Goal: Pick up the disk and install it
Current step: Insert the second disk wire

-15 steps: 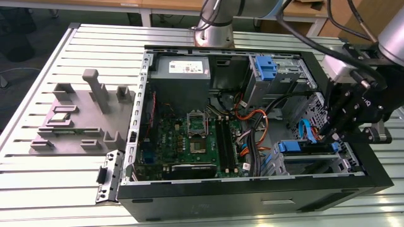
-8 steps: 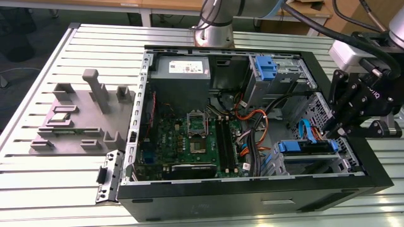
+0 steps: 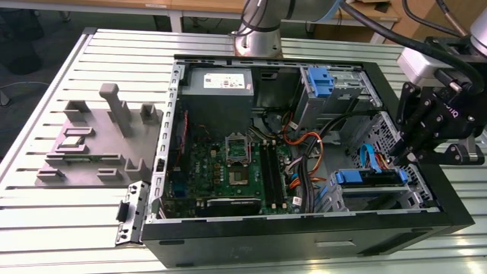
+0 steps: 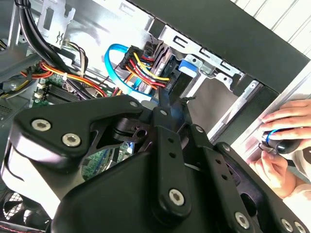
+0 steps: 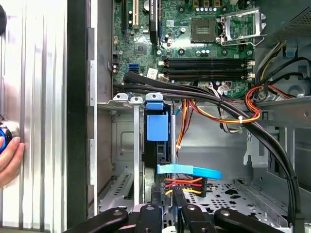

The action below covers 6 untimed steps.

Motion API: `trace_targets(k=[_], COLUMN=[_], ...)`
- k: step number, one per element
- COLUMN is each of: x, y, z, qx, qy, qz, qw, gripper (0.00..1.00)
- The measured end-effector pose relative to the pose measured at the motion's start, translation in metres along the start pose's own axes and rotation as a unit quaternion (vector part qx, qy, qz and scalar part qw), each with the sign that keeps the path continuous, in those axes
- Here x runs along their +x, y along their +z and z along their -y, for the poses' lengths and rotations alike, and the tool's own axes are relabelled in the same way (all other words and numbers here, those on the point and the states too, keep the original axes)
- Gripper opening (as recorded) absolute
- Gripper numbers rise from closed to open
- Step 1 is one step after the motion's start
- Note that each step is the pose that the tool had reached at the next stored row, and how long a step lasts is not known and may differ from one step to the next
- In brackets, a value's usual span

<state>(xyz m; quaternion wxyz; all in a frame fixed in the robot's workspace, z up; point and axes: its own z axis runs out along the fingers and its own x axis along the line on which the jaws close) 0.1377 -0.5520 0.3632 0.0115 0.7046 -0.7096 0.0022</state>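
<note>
Slatted table (image 3: 68,217); gripper (image 3: 403,157) above disk (image 3: 370,177) in case bay.

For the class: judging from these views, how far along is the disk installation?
Mostly done, it seems: the disk, with blue rails, already sits in the drive bay of the computer case, cables attached at its end. The gripper hovers right at that end. Whether the disk is fully seated cannot be told.

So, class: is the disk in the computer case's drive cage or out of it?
In: the disk sits in the drive cage, cables plugged into its end.
</note>
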Motion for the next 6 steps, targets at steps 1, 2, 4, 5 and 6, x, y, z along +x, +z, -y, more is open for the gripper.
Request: trace_targets(k=[1,2,4,5,6], x=[0.0,0.0,0.0,0.0,0.0], y=[-0.0002,-0.0002,-0.0005,-0.0005,-0.0005], z=[0.0,0.0,0.0,0.0,0.0], qx=[0.0,0.0,0.0,0.0,0.0], qy=[0.0,0.0,0.0,0.0,0.0], qz=[0.0,0.0,0.0,0.0001,0.0001], qw=[1.0,1.0,1.0,1.0,1.0], gripper=[0.24,0.24,0.24,0.24,0.24])
